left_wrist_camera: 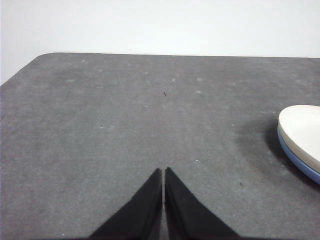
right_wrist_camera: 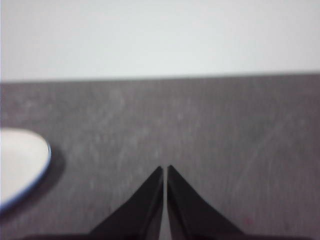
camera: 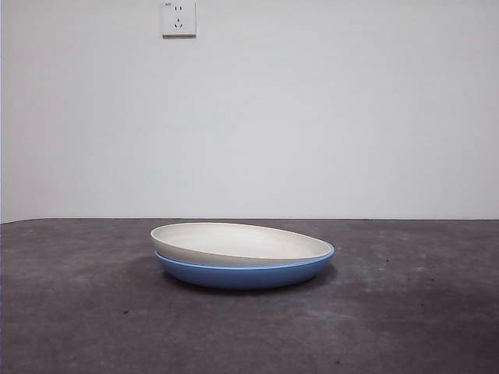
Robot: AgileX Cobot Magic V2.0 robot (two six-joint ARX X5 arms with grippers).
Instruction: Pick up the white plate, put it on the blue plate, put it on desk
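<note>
The cream-white plate (camera: 238, 243) lies inside the glossy blue plate (camera: 242, 274), slightly tilted, in the middle of the dark grey desk (camera: 405, 312). No arm shows in the front view. In the left wrist view my left gripper (left_wrist_camera: 164, 171) is shut and holds nothing; the white plate (left_wrist_camera: 302, 130) and the blue plate (left_wrist_camera: 300, 165) under it sit well off to one side. My right gripper (right_wrist_camera: 165, 169) is likewise shut and holds nothing, with the white plate (right_wrist_camera: 20, 165) and its thin blue plate rim (right_wrist_camera: 44, 170) off to its other side.
A white wall stands behind the desk, with a socket (camera: 178, 19) high on it. The desk's far edge and a rounded corner (left_wrist_camera: 45, 56) show in the left wrist view.
</note>
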